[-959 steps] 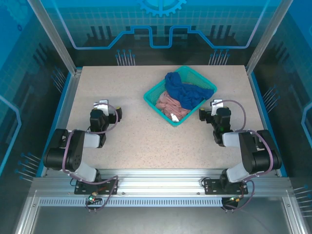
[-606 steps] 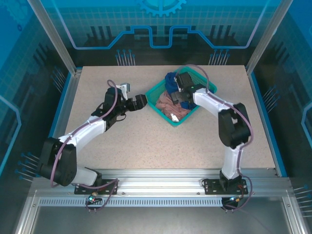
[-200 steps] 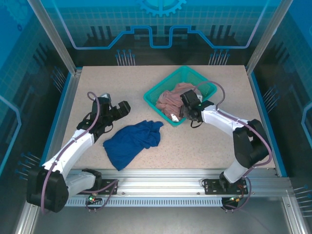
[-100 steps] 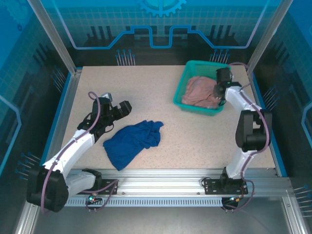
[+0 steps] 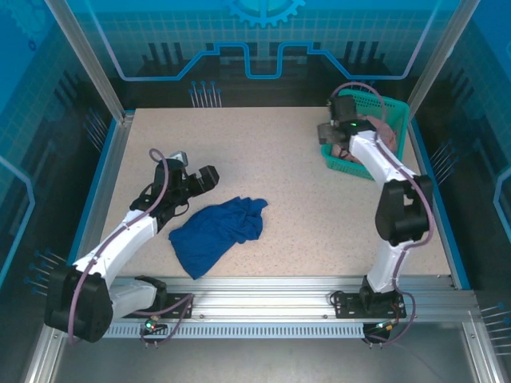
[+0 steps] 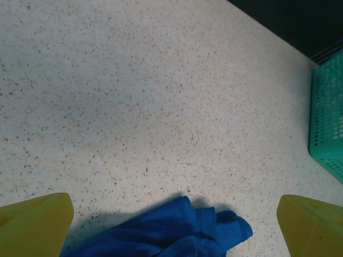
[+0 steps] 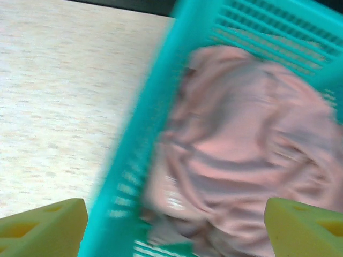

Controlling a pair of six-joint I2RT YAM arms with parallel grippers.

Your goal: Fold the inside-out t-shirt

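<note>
The inside-out t-shirt (image 5: 217,235) lies on the speckled, stone-look table (image 5: 279,175), left of centre and towards the near edge. It is a soft, rumpled heap of royal-blue knit. Its long axis runs diagonally: the broad end points to the near left and the narrower, bunched end to the far right.

Just beyond its left side hangs the left pincer (image 5: 207,177), with its yellow fingertips (image 6: 35,225) spread wide and nothing between them. The left wrist view gives what the overhead one cannot: a stitched hem (image 6: 185,211) curling at the shirt's far edge, a little shadow beneath it, and the grain of the table.

At the far right corner stands the teal basket (image 5: 397,120), rigid plastic with slotted walls. The right pincer (image 5: 330,137) is over its left wall, with its jaws set apart and gripping nothing. In the blurred right wrist view, the basket's rim (image 7: 155,107) runs up between the fingertips (image 7: 43,225), and the dusty-pink garment (image 7: 241,144) lies creased inside.
</note>
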